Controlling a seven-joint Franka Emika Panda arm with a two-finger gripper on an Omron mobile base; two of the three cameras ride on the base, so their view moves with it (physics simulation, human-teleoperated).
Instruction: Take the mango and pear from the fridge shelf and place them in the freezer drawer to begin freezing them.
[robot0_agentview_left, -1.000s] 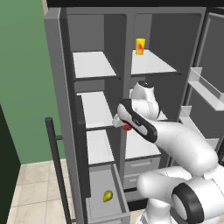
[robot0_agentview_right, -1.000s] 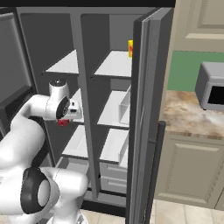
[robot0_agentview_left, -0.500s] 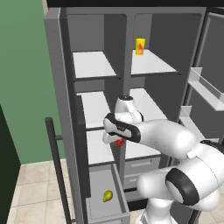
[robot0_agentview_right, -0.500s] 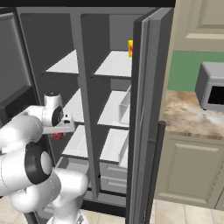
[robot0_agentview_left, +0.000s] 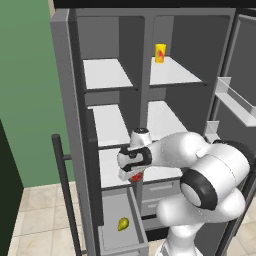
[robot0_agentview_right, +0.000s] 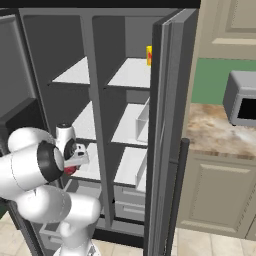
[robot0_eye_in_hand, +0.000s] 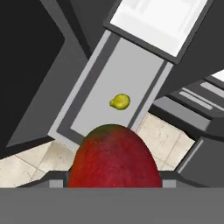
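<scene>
The jaws (robot0_agentview_left: 134, 175) grip the mango (robot0_eye_in_hand: 114, 156), now swung leftward and down from the right-hand fridge compartment to hang above the open freezer drawer (robot0_agentview_left: 106, 210). In the hand view the red fruit fills the foreground, with the drawer's grey floor directly below it. The pear (robot0_agentview_left: 121, 224) already lies inside the drawer, near its front. The fridge shelf (robot0_agentview_left: 115, 165) behind the arm is bare, and a yellow carton (robot0_agentview_left: 160, 53) stands on the top shelf. With one fruit delivered and the second carried over the drawer, the task appears near its end: a short descent and release should remain.
</scene>
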